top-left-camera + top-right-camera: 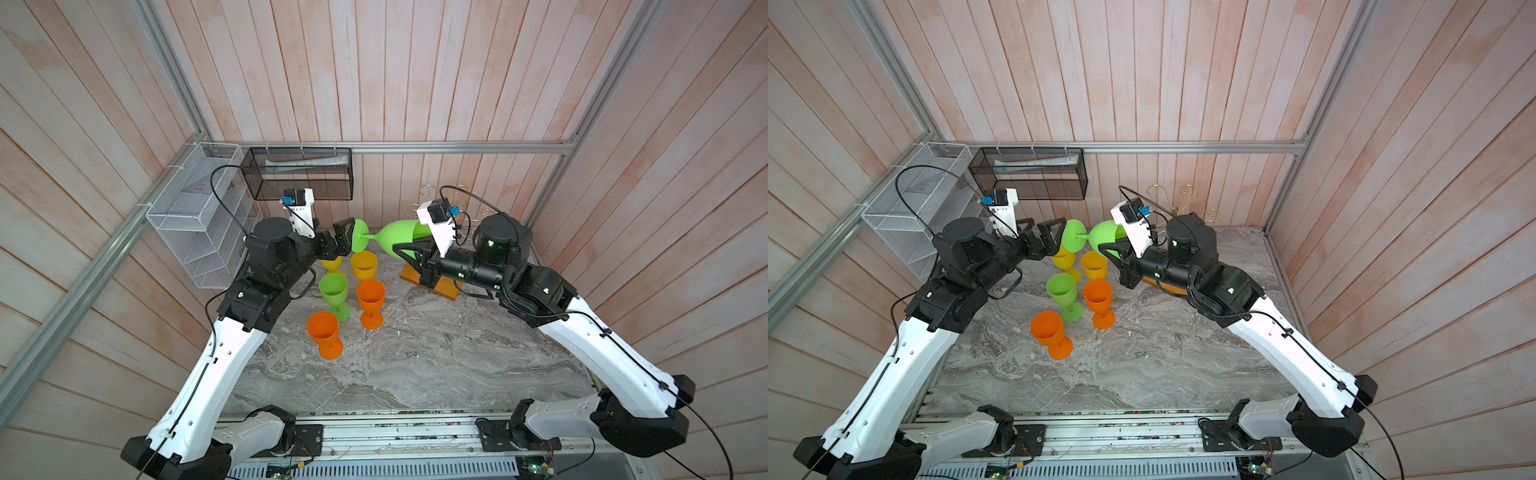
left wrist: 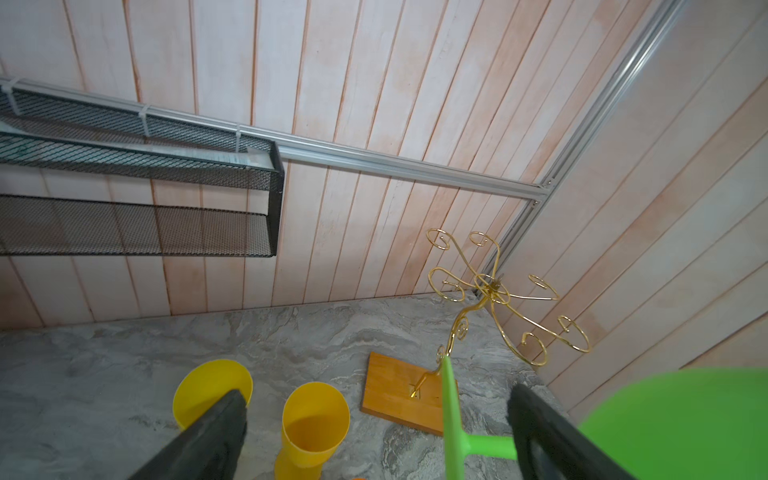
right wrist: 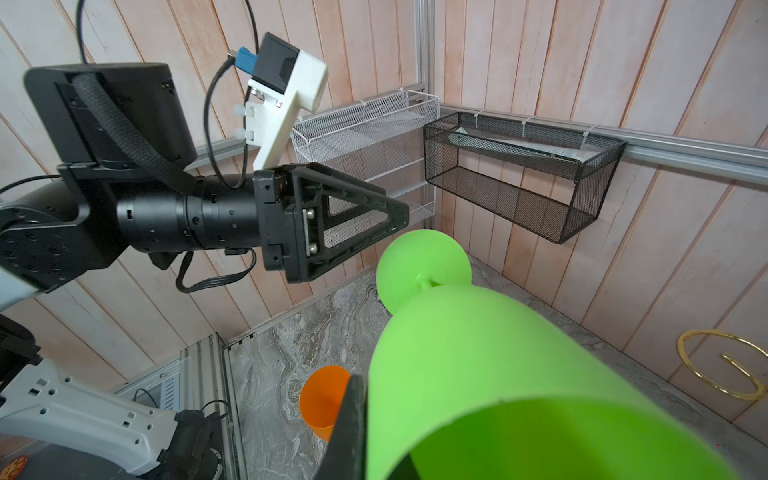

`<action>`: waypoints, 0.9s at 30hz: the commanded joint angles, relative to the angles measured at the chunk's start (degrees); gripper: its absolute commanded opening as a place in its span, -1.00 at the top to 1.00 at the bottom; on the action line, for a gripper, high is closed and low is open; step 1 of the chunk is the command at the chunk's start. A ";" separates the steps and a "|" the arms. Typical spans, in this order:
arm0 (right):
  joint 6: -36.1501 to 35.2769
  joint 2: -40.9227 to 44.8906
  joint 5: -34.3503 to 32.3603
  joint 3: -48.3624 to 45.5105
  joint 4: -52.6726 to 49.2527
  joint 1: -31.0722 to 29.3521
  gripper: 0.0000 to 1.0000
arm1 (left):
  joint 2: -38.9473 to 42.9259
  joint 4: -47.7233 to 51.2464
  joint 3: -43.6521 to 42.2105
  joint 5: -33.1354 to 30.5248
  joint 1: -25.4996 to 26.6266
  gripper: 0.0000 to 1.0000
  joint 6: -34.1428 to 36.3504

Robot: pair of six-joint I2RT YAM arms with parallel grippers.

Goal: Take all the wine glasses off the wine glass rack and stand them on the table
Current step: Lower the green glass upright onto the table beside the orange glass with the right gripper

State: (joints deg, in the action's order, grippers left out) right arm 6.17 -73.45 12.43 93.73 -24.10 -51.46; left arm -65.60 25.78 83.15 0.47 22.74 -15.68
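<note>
While the right tool (image 1: 405, 249) pinches its bowl rim, the lime-green wine glass (image 1: 392, 237) hangs sideways above the surface (image 1: 436, 353), its foot between the wide-spread jaws of the left tool (image 1: 345, 239), off the gold wine glass rack (image 2: 490, 291).

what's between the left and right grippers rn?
The green wine glass, sideways in the air, spans the stretch: its foot sits inside the open left gripper, and its bowl rim is pinched by the right gripper. This shows in both top views.

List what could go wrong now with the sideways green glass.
Only the right gripper, shut on the rim, holds the green plastic wine glass sideways; it could slip onto the upright yellow plastic goblet below. The open left gripper straddles its foot; pulling away may snag it.
</note>
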 commanded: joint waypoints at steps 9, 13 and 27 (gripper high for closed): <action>-3.54 1.66 -12.75 -4.17 -15.86 -7.16 1.00 | 0.75 9.65 0.70 -6.68 -5.00 -1.00 1.33; -3.91 1.03 -15.03 -3.76 -20.92 -10.26 1.00 | 0.01 9.46 0.56 -4.45 -7.43 -1.00 0.37; -3.08 -4.49 -8.31 -8.15 -24.93 -14.43 1.00 | -2.02 7.63 -1.22 2.13 -14.57 -1.00 -1.96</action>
State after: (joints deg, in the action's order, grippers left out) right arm 2.96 -75.57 1.61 87.20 -47.79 -65.32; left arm -67.48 34.26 83.07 -0.12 9.34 -16.40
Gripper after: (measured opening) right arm 0.055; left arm 0.999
